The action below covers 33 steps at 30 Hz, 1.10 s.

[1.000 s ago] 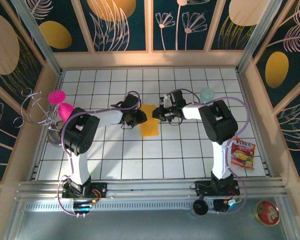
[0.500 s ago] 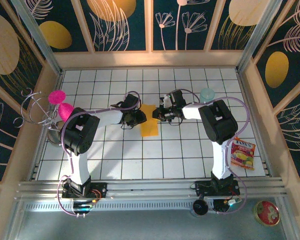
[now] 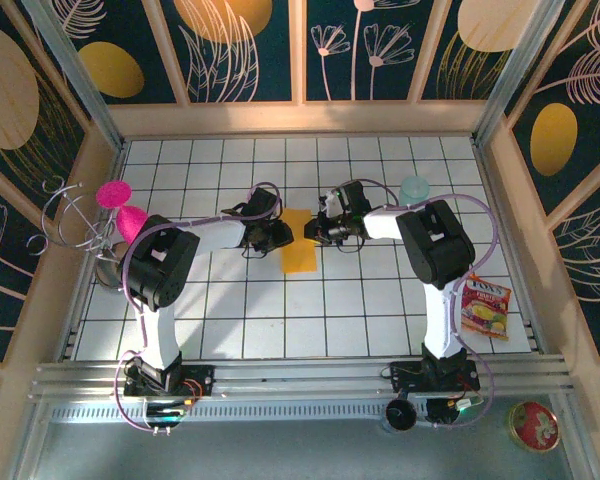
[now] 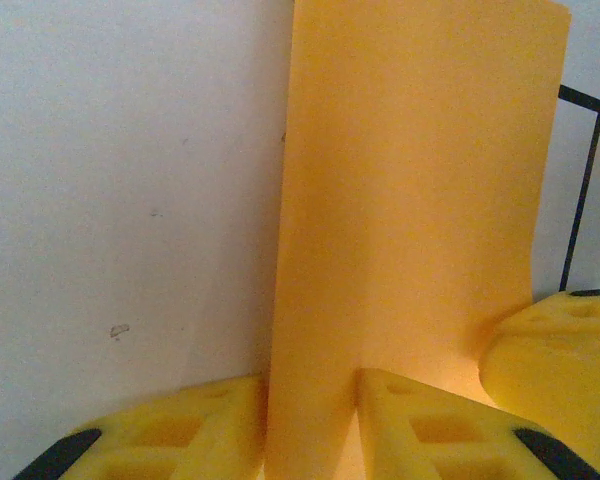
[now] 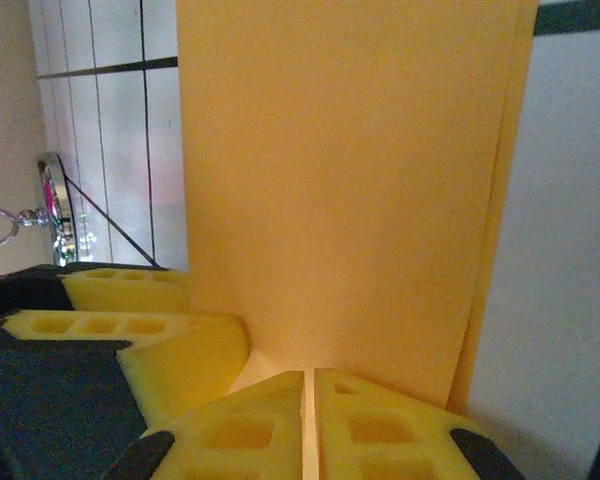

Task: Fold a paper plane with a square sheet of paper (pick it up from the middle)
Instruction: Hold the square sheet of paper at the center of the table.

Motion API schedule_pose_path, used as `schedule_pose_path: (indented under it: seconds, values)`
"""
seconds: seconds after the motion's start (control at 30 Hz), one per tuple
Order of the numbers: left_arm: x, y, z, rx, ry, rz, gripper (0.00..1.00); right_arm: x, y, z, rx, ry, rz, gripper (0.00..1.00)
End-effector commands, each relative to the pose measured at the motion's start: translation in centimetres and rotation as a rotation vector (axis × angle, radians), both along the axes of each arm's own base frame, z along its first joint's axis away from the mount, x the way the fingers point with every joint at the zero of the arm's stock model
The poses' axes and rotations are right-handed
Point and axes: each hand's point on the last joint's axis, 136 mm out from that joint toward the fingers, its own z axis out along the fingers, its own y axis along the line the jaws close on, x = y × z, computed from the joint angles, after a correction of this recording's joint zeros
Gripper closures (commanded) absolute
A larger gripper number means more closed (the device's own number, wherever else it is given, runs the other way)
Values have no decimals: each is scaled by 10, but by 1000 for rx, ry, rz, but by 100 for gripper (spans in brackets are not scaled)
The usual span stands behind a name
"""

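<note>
The square sheet of paper, orange-yellow and folded into a narrow upright strip, lies flat on the white grid table near its middle. My left gripper is at the strip's left edge. In the left wrist view its fingers stand apart, with the paper filling the gap between them. My right gripper meets the strip from the right. Its fingers are pressed almost together at the paper's near edge. I cannot tell whether they pinch it. The two grippers nearly touch.
A pale teal cup stands behind the right arm. A red-and-yellow snack packet lies at the right edge. A pink cup and a wire stand sit at the left edge. A round tin rests off the table.
My right gripper has edged slightly left toward the paper. The left gripper and the paper have stayed in place.
</note>
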Motion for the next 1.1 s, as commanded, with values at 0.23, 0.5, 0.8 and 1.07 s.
schedule_pose_path:
  seconds: [0.23, 0.5, 0.8, 1.07]
  values:
    - [-39, 30, -86, 181, 159, -10, 68, -4, -6, -22, -90, 26, 8, 89]
    - [-20, 23, -50, 155, 81, -2, 60, -12, -26, -51, -231, 73, -5, 90]
    - [22, 18, 55, 89, -189, 58, 56, -22, -40, -76, -319, 134, -29, 95]
    - [11, -39, 69, -232, -155, -80, 81, -27, -45, -85, -346, 165, -45, 99]
